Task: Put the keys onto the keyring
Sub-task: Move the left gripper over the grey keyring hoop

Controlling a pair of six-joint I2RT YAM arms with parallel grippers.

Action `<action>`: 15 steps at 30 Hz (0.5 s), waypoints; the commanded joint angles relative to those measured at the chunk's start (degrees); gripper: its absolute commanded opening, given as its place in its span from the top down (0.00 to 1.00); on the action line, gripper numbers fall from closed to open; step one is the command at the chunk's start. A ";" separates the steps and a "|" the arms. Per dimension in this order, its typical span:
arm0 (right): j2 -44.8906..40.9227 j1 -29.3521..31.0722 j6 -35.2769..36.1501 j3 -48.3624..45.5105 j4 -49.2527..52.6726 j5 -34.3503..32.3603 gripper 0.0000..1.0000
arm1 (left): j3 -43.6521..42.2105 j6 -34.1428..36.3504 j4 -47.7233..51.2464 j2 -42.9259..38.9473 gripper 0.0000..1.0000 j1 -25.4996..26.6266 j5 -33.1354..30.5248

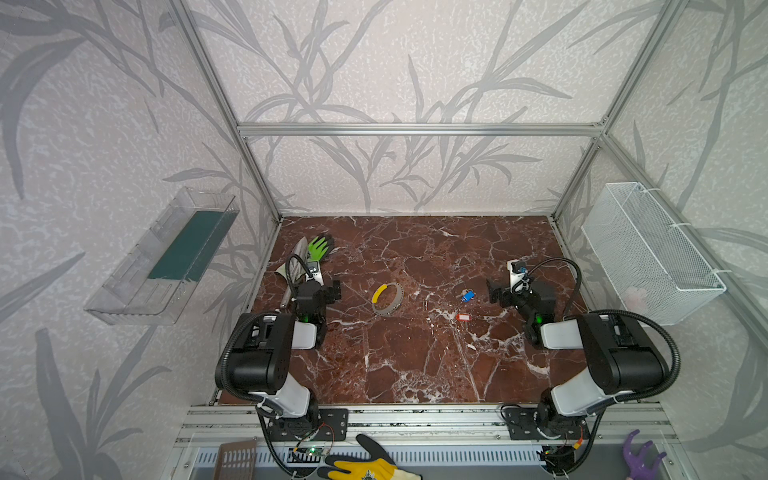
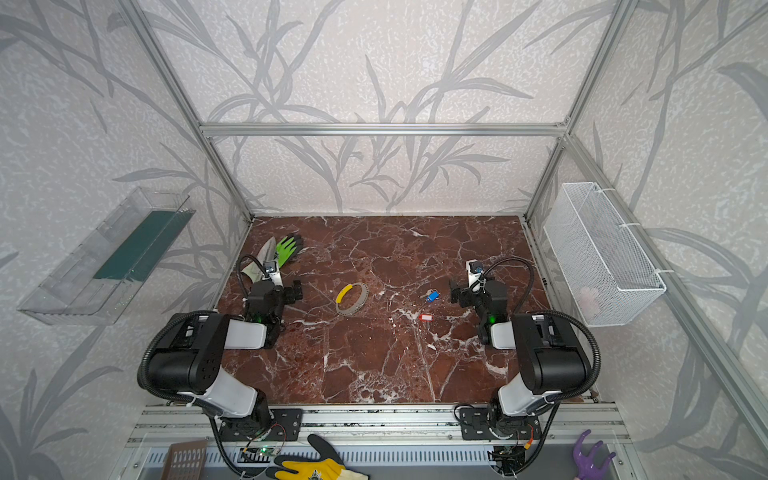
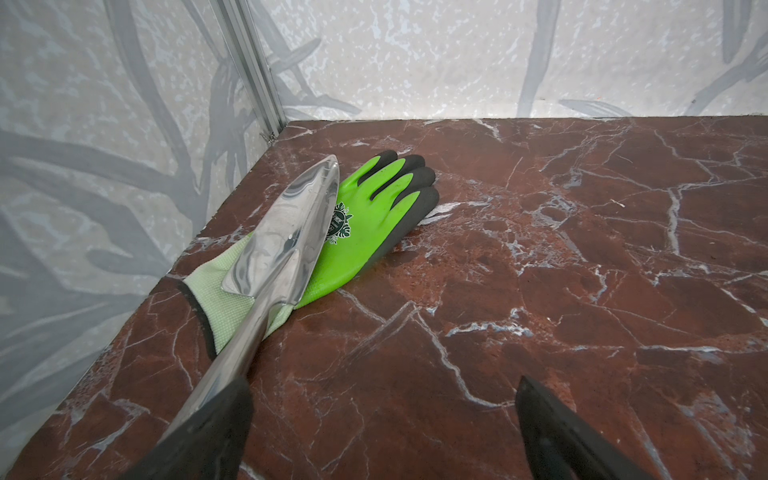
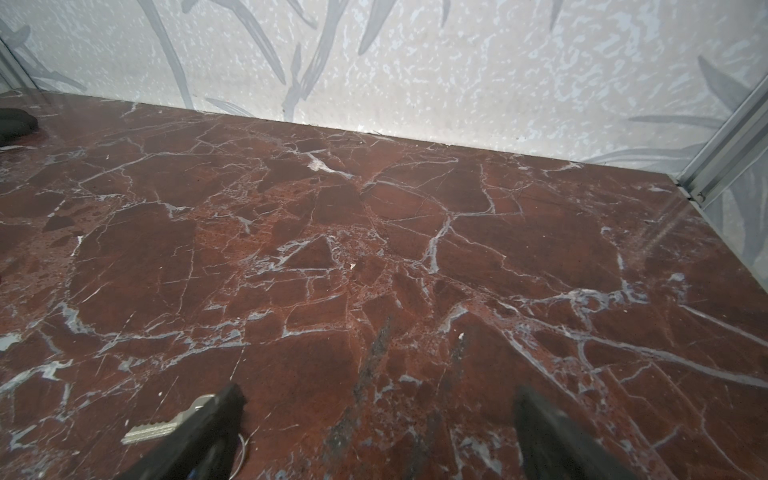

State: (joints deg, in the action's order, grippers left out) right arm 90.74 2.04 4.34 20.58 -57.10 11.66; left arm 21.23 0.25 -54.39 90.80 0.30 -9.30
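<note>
On the red marble table (image 1: 415, 365) the keyring (image 1: 387, 298) lay flat, yellow arc on its left rim, nothing threaded on it. Right of the keyring I had the blue-tagged key (image 1: 468, 295), and right of the keyring again but a touch nearer the arm bases, the red-tagged key (image 1: 462, 317); both were loose and well apart from the hoop. Further right of the keyring sat the right gripper (image 1: 493, 292), jaws spread wide, nothing between them. Its wrist view gave me a silvery key blade (image 4: 166, 424) just beside one finger; contact, I couldn't tell. Left of the keyring, the left gripper (image 1: 333, 291) was wide apart too, empty. Beyond it, far left of the keyring, a steel trowel (image 1: 297, 266) lay across a green glove (image 1: 320, 247).
</note>
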 commanded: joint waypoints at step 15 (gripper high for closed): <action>-16.27 0.97 0.56 1.98 14.95 0.13 0.10 | 5.62 3.51 19.64 -14.37 0.09 2.82 2.66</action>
State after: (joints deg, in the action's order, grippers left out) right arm 80.55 2.35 4.40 19.88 -49.74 11.53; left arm 22.52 1.50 -44.84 81.17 1.63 -8.82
